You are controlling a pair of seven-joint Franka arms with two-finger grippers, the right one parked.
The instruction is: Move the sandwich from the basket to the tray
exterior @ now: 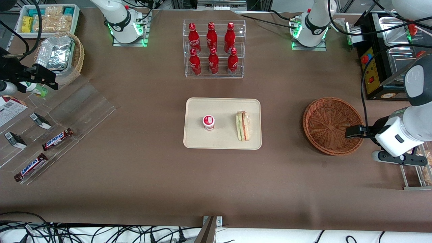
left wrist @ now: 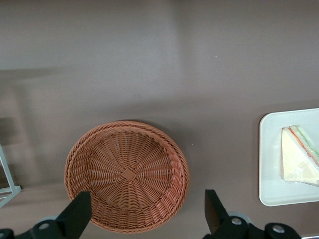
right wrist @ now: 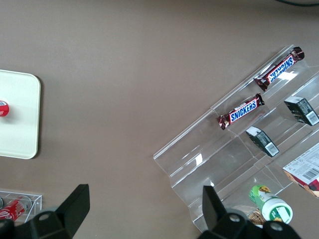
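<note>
The sandwich, a wrapped wedge with green and pink layers, lies on the cream tray, toward the edge closest to the basket. The reddish-brown wicker basket has nothing in it and stands toward the working arm's end of the table. My left gripper hangs open above the basket's rim, on the part of the rim away from the tray. Nothing is between its fingers.
A small red-and-white cup stands on the tray beside the sandwich. A clear rack of red bottles is farther from the front camera. A black machine sits near the basket. A clear stand with Snickers bars lies toward the parked arm's end.
</note>
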